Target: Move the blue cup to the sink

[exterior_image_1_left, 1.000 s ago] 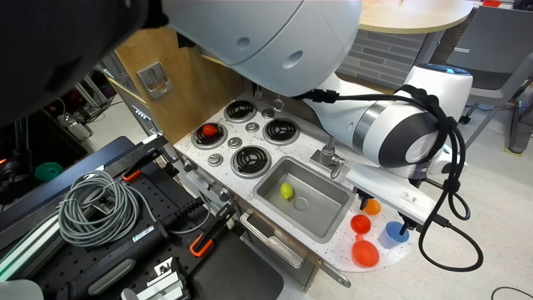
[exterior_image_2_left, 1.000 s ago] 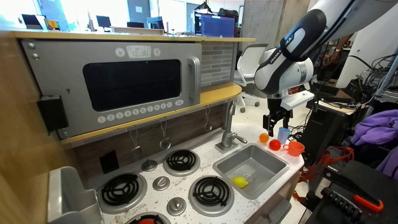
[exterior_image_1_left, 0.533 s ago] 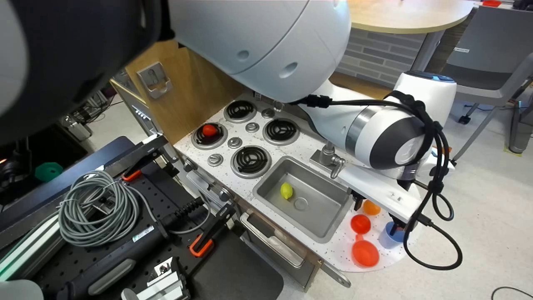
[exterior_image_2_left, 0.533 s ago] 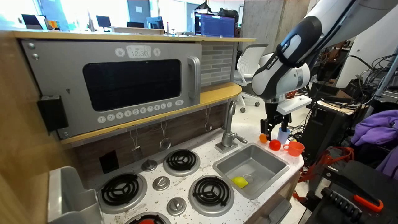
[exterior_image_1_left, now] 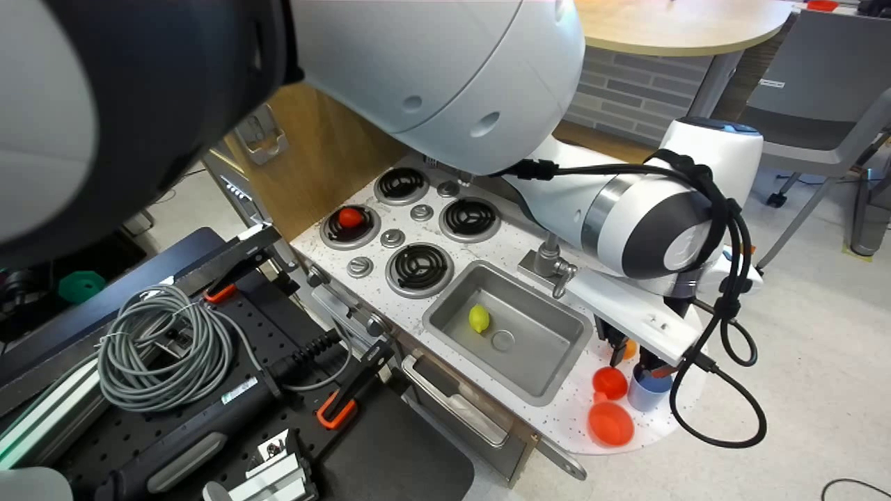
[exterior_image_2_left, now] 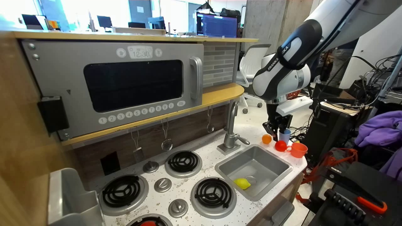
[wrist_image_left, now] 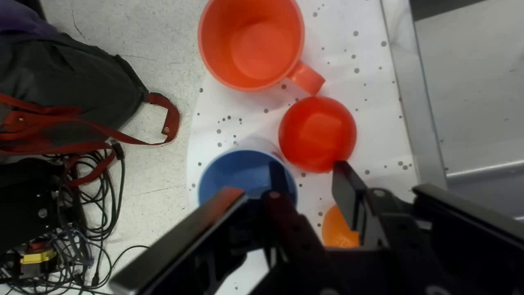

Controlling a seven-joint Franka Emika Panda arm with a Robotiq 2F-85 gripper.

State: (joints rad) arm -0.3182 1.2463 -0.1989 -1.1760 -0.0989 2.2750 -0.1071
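The blue cup (exterior_image_1_left: 647,396) stands upright on the counter's rounded end, in both exterior views. Seen from the wrist, its blue inside (wrist_image_left: 235,170) faces up at me. My gripper (wrist_image_left: 310,171) straddles the cup's near wall: one finger (wrist_image_left: 279,176) reaches down inside, the other finger (wrist_image_left: 348,192) is outside by the red ball. A gap shows between the outer finger and the cup wall, so the jaws are partly closed but still open. The sink (exterior_image_1_left: 532,355) lies beside this group, with a yellow lemon (exterior_image_1_left: 479,318) in it.
A red ball (wrist_image_left: 317,133) sits close against the cup and the outer finger. A red-orange mug (wrist_image_left: 258,45) stands beside the ball, its handle towards it. An orange (wrist_image_left: 335,229) lies partly beneath the gripper. The faucet (exterior_image_2_left: 230,135) rises at the sink's back edge.
The gripper has come down with one finger into the blue cup, and its jaws have narrowed. The cup and the red ball have shifted slightly towards each other.
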